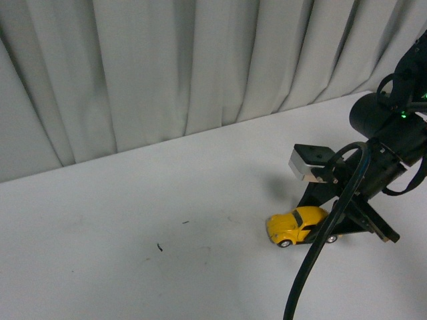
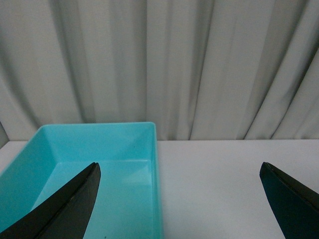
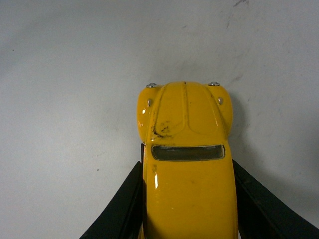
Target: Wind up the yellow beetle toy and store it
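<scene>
Resting wheels-down on the white table (image 1: pixel 133 267), the yellow beetle toy (image 1: pixel 297 225) is pinched at its flanks by the right gripper (image 3: pixel 187 163), seemingly for winding; the left gripper (image 2: pixel 179 167) is held spread before the turquoise bin (image 2: pixel 99 134).

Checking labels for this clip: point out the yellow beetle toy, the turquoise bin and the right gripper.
yellow beetle toy (image 1: pixel 308 214), front view, its roof.
turquoise bin (image 2: pixel 158 174), left wrist view, side-wall rim.
right gripper (image 3: pixel 187 163), right wrist view, midway between fingertips flanking the toy.

yellow beetle toy (image 3: pixel 188 194) rear cropped, bin (image 2: pixel 99 142) cropped
</scene>
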`<state>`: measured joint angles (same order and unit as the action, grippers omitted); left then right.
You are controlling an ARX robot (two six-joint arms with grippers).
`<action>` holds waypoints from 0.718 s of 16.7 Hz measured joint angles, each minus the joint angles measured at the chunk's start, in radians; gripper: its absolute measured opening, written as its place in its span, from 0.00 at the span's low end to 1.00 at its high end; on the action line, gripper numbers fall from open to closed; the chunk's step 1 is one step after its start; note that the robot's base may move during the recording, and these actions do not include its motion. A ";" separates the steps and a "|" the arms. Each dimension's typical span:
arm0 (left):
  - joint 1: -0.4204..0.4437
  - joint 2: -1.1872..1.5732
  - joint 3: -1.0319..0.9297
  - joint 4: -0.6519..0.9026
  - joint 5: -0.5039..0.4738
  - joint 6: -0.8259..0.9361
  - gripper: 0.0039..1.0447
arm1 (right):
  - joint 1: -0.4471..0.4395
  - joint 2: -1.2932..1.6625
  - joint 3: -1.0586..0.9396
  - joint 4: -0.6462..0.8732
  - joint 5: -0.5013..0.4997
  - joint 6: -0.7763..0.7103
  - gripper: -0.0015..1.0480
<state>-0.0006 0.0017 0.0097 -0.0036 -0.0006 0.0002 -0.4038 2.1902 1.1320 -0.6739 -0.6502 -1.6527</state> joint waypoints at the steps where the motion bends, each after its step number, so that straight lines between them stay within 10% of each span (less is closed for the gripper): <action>1: 0.000 0.000 0.000 0.000 0.000 0.000 0.94 | -0.012 -0.002 -0.004 -0.005 0.002 -0.008 0.40; 6: 0.000 0.000 0.000 0.000 0.000 0.000 0.94 | -0.022 -0.002 0.011 -0.031 0.039 -0.071 0.44; 12: 0.000 0.000 0.000 0.000 0.000 0.000 0.94 | -0.021 0.000 0.024 -0.048 0.076 -0.097 0.95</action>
<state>-0.0006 0.0017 0.0097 -0.0036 -0.0006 0.0002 -0.4244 2.1902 1.1557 -0.7219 -0.5743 -1.7493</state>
